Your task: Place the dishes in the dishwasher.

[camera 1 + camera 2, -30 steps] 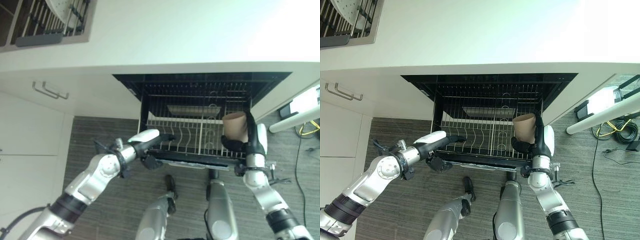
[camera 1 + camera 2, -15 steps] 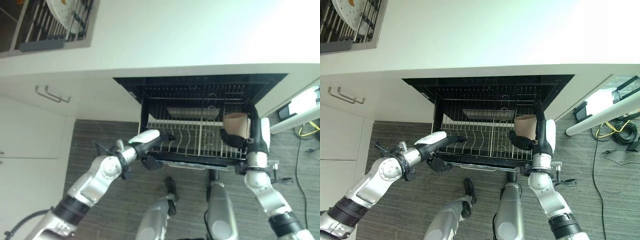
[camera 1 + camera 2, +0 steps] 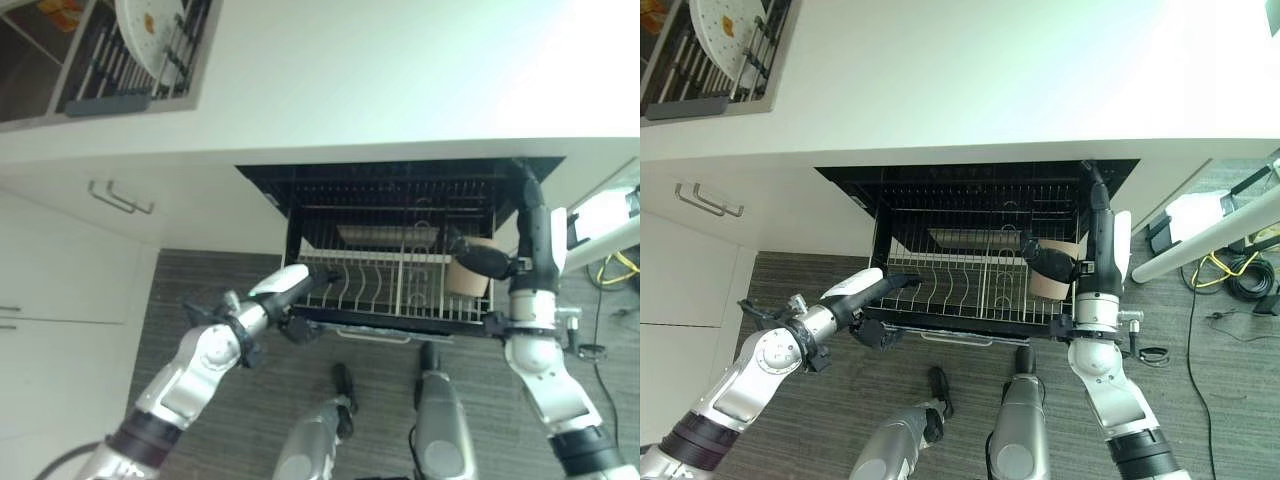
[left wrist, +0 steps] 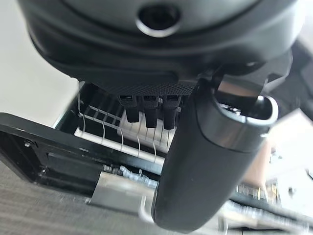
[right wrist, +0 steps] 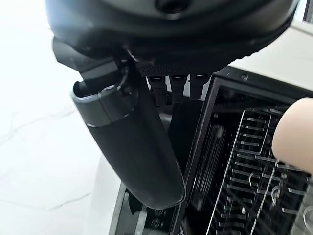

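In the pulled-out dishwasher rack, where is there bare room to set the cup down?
The rack is mostly bare: its left and middle tine rows hold nothing, between the left hand at the front left edge and the tan cup. It is crowded at the right end, where the cup stands.

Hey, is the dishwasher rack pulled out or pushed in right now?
Pulled out. The wire rack sticks out past the counter edge over the floor, with the left hand at its front corner.

My right hand is covering part of the tan cup, hiding its rim. The frame edge is cutting off the plate in the countertop rack. My thumb is blocking much of the dishwasher rack.
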Tool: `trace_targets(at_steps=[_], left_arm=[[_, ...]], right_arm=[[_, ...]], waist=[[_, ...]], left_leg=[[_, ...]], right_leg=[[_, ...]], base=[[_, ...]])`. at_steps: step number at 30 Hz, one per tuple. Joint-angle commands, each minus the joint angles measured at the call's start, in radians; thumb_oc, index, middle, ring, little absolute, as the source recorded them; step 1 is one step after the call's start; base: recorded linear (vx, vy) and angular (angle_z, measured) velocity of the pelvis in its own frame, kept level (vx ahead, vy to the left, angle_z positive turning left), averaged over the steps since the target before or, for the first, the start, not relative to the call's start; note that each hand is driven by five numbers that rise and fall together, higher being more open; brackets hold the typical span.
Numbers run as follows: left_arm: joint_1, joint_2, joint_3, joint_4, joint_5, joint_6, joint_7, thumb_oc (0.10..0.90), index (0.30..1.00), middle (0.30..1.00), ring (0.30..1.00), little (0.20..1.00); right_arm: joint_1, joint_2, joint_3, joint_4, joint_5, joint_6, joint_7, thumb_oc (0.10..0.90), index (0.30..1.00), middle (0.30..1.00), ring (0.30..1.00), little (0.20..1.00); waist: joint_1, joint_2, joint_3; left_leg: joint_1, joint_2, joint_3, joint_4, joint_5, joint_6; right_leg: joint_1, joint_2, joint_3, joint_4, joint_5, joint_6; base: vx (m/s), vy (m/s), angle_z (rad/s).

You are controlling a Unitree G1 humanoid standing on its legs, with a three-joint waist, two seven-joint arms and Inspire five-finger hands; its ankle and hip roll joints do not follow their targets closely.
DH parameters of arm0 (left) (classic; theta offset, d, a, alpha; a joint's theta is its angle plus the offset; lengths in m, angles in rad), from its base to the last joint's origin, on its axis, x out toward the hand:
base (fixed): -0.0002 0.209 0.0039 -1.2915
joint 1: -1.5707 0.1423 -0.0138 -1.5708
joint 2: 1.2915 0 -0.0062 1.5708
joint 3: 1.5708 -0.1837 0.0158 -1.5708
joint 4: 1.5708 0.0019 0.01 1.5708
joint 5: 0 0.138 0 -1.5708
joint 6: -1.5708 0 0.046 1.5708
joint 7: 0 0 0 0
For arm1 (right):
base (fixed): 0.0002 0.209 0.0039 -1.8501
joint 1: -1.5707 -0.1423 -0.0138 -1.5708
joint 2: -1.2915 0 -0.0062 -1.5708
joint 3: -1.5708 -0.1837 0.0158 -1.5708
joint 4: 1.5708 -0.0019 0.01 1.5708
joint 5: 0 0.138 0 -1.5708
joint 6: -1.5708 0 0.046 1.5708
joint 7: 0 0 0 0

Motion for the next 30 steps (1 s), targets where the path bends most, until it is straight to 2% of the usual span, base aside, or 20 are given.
trace_targets(at_steps=[1, 4, 6, 10, 13, 15, 17, 18, 20, 21, 23, 25, 27, 28, 30], left_arm=[[0.023, -0.002, 0.06, -0.023, -0.013, -0.012, 0.156, 0.8, 0.9, 0.9, 0.9, 0.9], [0.068, -0.015, 0.093, -0.001, -0.024, -0.046, 0.227, 0.8, 0.9, 0.9, 0.9, 0.9], [0.104, -0.026, 0.135, 0.013, -0.028, -0.106, 0.273, 0.8, 0.9, 0.9, 0.9, 0.9], [0.128, -0.036, 0.171, 0.039, -0.029, -0.188, 0.313, 0.8, 0.9, 0.9, 0.9, 0.9], [0.125, -0.024, 0.186, 0.05, -0.027, -0.179, 0.309, 0.8, 0.9, 0.9, 0.9, 0.9], [0.13, -0.013, 0.199, 0.061, -0.012, -0.19, 0.288, 0.8, 0.9, 0.9, 0.9, 0.9], [0.142, -0.003, 0.207, 0.066, -0.003, -0.178, 0.285, 0.8, 0.9, 0.9, 0.9, 0.9], [0.165, 0.002, 0.225, 0.068, -0.013, -0.163, 0.294, 0.8, 0.9, 0.9, 0.9, 0.9], [0.185, 0.008, 0.25, 0.063, -0.016, -0.134, 0.296, 0.8, 0.9, 0.9, 0.9, 0.9], [0.183, 0.018, 0.263, 0.08, -0.03, -0.123, 0.301, 0.8, 0.9, 0.9, 0.9, 0.9], [0.175, 0.031, 0.268, 0.121, -0.054, -0.109, 0.321, 0.8, 0.9, 0.9, 0.9, 0.9], [0.159, 0.024, 0.259, 0.187, -0.071, -0.061, 0.352, 0.8, 0.9, 0.9, 0.9, 0.9], [0.153, 0.011, 0.25, 0.233, -0.083, -0.049, 0.375, 0.8, 0.9, 0.9, 0.9, 0.9], [0.148, -0.003, 0.245, 0.28, -0.095, -0.035, 0.382, 0.8, 0.9, 0.9, 0.9, 0.9], [0.138, -0.012, 0.23, 0.341, -0.084, -0.047, 0.37, 0.8, 0.9, 0.9, 0.9, 0.9]], right_arm=[[-0.038, -0.016, -0.031, -0.136, 0.04, -0.199, 0.063, 0.8, 0.9, 0.9, 0.9, 0.9], [-0.015, -0.025, -0.049, -0.153, 0.071, -0.217, 0.102, 0.8, 0.9, 0.9, 0.9, 0.9], [-0.01, -0.041, -0.067, -0.154, 0.065, -0.241, 0.101, 0.8, 0.9, 0.9, 0.9, 0.9], [0.004, -0.041, -0.084, -0.148, 0.054, -0.248, 0.045, 0.8, 0.9, 0.9, 0.9, 0.9], [0.021, -0.027, -0.103, -0.147, 0.025, -0.259, 0.012, 0.8, 0.9, 0.9, 0.9, 0.9], [0.045, 0.002, -0.127, -0.156, 0.027, -0.255, -0.011, 0.8, 0.9, 0.9, 0.9, 0.9], [0.054, 0.036, -0.138, -0.155, 0.025, -0.255, -0.015, 0.8, 0.9, 0.9, 0.9, 0.9], [0.051, 0.057, -0.145, -0.152, 0.036, -0.256, -0.002, 0.8, 0.9, 0.9, 0.9, 0.9], [0.047, 0.074, -0.15, -0.154, 0.042, -0.249, 0.012, 0.8, 0.9, 0.9, 0.9, 0.9], [0.047, 0.077, -0.147, -0.161, 0.036, -0.235, 0.001, 0.8, 0.9, 0.9, 0.9, 0.9], [0.049, 0.076, -0.144, -0.151, 0.024, -0.239, -0.016, 0.8, 0.9, 0.9, 0.9, 0.9], [0.051, 0.059, -0.154, -0.127, 0.04, -0.265, -0.02, 0.8, 0.9, 0.9, 0.9, 0.9], [0.055, 0.043, -0.167, -0.118, 0.06, -0.278, -0.011, 0.8, 0.9, 0.9, 0.9, 0.9], [0.063, 0.03, -0.179, -0.111, 0.076, -0.292, -0.003, 0.8, 0.9, 0.9, 0.9, 0.9], [0.081, 0.022, -0.201, -0.101, 0.1, -0.312, 0.005, 0.8, 0.9, 0.9, 0.9, 0.9]], waist=[[0.019, -0.053, -0.171], [0.027, -0.058, -0.181], [0.047, -0.067, -0.181], [0.034, -0.058, -0.205], [0.029, -0.052, -0.22], [0.036, -0.063, -0.221], [0.049, -0.064, -0.219], [0.068, -0.061, -0.219], [0.079, -0.05, -0.218], [0.074, -0.047, -0.22], [0.067, -0.052, -0.225], [0.052, -0.071, -0.231], [0.036, -0.087, -0.235], [0.019, -0.096, -0.237], [-0.013, -0.095, -0.237]], left_leg=[[-0.005, 0.046, 0.037, 0.143, -0.158, -0.001], [0.021, 0.043, 0.041, 0.143, -0.151, -0.006], [0.041, 0.042, 0.024, 0.143, -0.139, -0.013], [0.07, 0.126, 0.064, 0.143, -0.119, -0.036], [0.086, 0.098, 0.055, 0.143, -0.157, -0.015], [0.101, 0.063, 0.052, 0.143, -0.178, 0.016], [0.116, 0.039, 0.061, 0.143, -0.191, 0.036], [0.129, 0.031, 0.09, 0.143, -0.198, 0.05], [0.138, 0.038, 0.118, 0.143, -0.216, 0.063], [0.128, 0.032, 0.115, 0.143, -0.229, 0.079], [0.119, 0.009, 0.104, 0.143, -0.238, 0.091], [0.105, -0.043, 0.079, 0.143, -0.241, 0.096], [0.102, -0.082, 0.063, 0.143, -0.241, 0.095], [0.104, -0.113, 0.051, 0.143, -0.248, 0.101], [0.109, -0.13, 0.026, 0.143, -0.253, 0.112]], right_leg=[[0.09, -0.01, -0.022, -0.015, -0.13, 0.063], [0.112, -0.01, -0.036, -0.015, -0.135, 0.049], [0.13, -0.023, -0.036, -0.015, -0.132, 0.041], [0.156, -0.073, -0.054, -0.015, -0.115, 0.063], [0.175, -0.111, -0.039, -0.015, -0.098, 0.097], [0.203, -0.143, -0.04, -0.015, -0.072, 0.109], [0.219, -0.176, -0.081, -0.015, -0.021, 0.108], [0.232, -0.18, -0.145, -0.015, 0.014, 0.109], [0.255, -0.133, -0.194, -0.015, 0.008, 0.108], [0.249, -0.05, -0.194, -0.006, -0.019, 0.1], [0.242, 0.036, -0.191, -0.013, -0.05, 0.086], [0.202, 0.118, -0.171, -0.015, -0.092, 0.051], [0.163, 0.149, -0.141, -0.015, -0.104, 0.039], [0.122, 0.161, -0.118, -0.015, -0.073, 0.045], [0.084, 0.177, -0.067, -0.015, -0.036, 0.047]], base=[[-0.02, -0.042, 0.03], [-0.05, -0.007, 0.16], [-0.14, 0.212, 0.39], [-0.1, 0.441, 0.53], [0.0, 0.518, 0.61], [0.03, 0.412, 0.48], [0.04, 0.381, 0.34], [0.04, 0.398, 0.07], [0.03, 0.302, -0.51], [0.05, 0.216, -0.53], [0.07, 0.153, 0.03], [0.09, 0.112, 0.36], [0.12, 0.106, 0.49], [0.21, 0.109, 0.55], [0.24, 0.037, 0.44]])
